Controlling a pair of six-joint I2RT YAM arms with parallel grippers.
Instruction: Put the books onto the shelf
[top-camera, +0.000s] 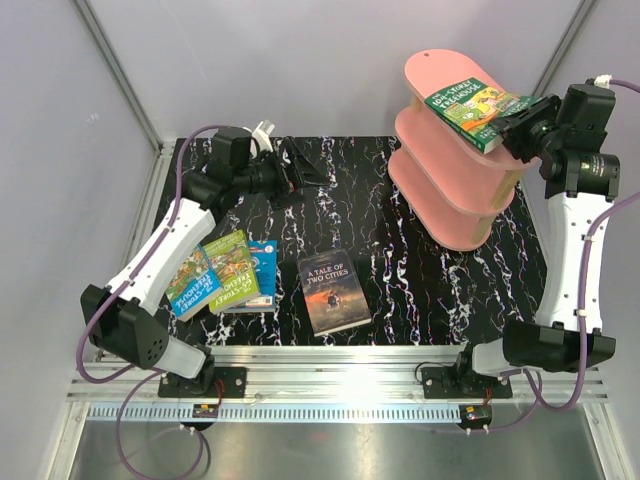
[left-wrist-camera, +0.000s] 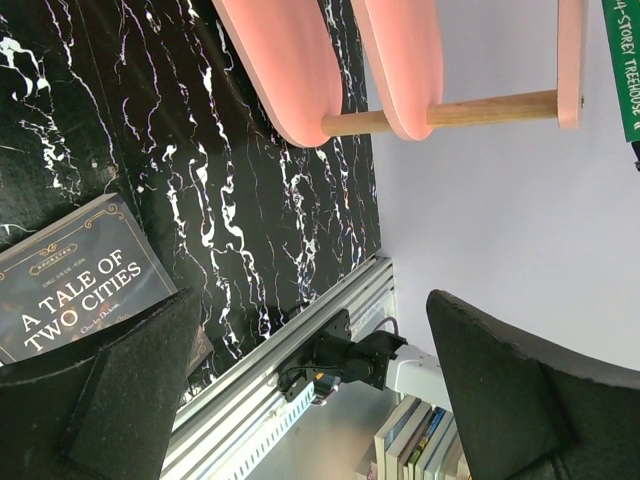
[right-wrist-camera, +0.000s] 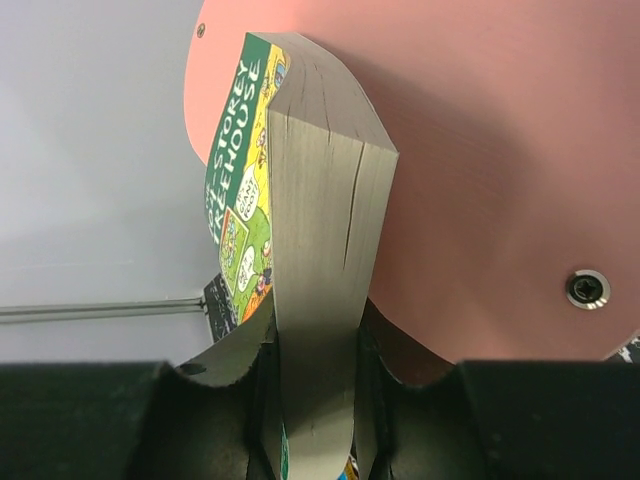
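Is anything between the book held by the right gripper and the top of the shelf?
Nothing visible does. The right gripper holds the Treehouse book right over the bare pink top tier of the shelf.

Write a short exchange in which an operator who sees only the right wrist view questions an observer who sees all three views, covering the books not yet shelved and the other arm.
Operator: My right gripper pinches a Treehouse book close against the pink shelf. What lies on the table?
Observer: A Tale of Two Cities lies flat on the table, and an overlapping pile of green and blue books lies to its left.
Operator: Is the other arm busy?
Observer: No. The left gripper is open and empty, near the table's far edge, away from those books.
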